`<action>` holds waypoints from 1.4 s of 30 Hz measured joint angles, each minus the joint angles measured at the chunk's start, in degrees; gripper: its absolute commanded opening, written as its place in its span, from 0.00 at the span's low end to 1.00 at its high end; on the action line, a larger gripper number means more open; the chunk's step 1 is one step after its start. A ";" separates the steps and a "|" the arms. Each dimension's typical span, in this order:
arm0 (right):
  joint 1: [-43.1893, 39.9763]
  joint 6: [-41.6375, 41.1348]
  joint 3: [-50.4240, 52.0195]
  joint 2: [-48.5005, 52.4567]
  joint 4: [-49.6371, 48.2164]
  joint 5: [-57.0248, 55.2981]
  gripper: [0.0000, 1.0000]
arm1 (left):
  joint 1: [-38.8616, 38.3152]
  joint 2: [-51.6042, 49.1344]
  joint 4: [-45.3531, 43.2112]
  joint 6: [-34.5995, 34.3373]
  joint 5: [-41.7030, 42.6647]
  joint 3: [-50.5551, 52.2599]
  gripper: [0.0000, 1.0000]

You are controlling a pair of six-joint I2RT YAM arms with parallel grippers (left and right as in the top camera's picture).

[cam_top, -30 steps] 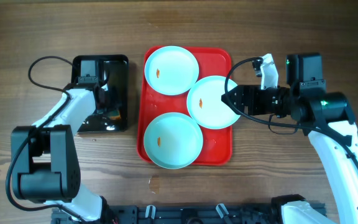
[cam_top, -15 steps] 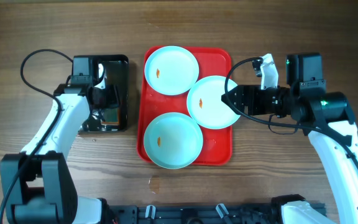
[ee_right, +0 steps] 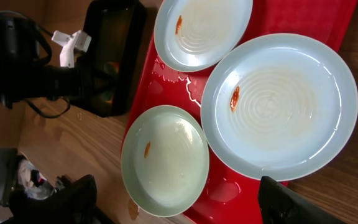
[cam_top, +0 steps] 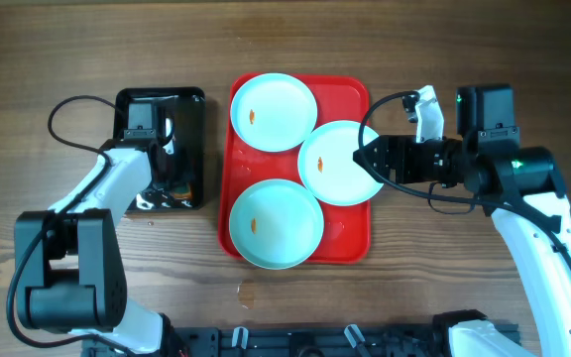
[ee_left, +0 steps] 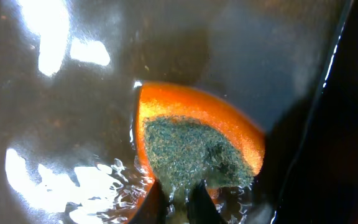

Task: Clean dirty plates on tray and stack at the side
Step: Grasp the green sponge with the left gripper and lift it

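L claw (ee_left: 174, 203) pinches wet sponge (ee_left: 197, 149) in black tray (cam_top: 192, 107) (soaking it for wiping, prob.). R claw (cam_top: 367, 161) gapes high above mid plate (cam_top: 337, 167) rim, ready to steady it. All 3 smeared plates (cam_top: 274, 111) on red tray (cam_top: 351, 244).

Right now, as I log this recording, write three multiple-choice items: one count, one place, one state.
1. How many round pale-blue plates lie on the large red plastic tray? A two; B three; C four.
2. Where is the orange sponge with the green scrub face? A on bare wood; B on a plate; C in the small black rectangular tray.
3. The plates are: A stacked; B clean; C each smeared orange.
Key: 1B, overhead shows three; 2C, dark wet tray surrounds it; 3C, right wrist view shows every smear.
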State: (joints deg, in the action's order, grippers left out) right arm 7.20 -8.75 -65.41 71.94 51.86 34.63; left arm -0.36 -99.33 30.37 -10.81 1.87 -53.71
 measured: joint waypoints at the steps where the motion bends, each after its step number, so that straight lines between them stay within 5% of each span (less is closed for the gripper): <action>1: 0.00 0.00 0.00 0.00 0.02 0.00 0.84 | 0.00 -0.02 0.04 0.00 0.02 0.00 0.04; 13: 0.00 0.00 0.00 0.00 -0.04 -0.02 0.84 | 0.00 4.94 3.80 0.00 0.20 -3.32 0.04; 27: 0.00 0.00 0.00 0.00 -0.07 -0.42 0.84 | 0.00 0.98 -6.95 0.00 0.83 3.13 0.04; 33: 0.07 -0.04 0.00 0.07 0.00 -7.06 0.84 | 0.00 1.44 0.70 0.00 1.11 0.13 0.04; 42: 0.07 -3.52 0.00 8.63 0.98 -18.34 0.66 | -1.95 4.48 11.56 -0.70 1.33 -12.07 0.04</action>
State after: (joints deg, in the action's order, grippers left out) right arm 7.27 -12.27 -65.41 80.58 52.84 16.29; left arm -2.31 -94.85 41.93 -11.51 3.20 -65.78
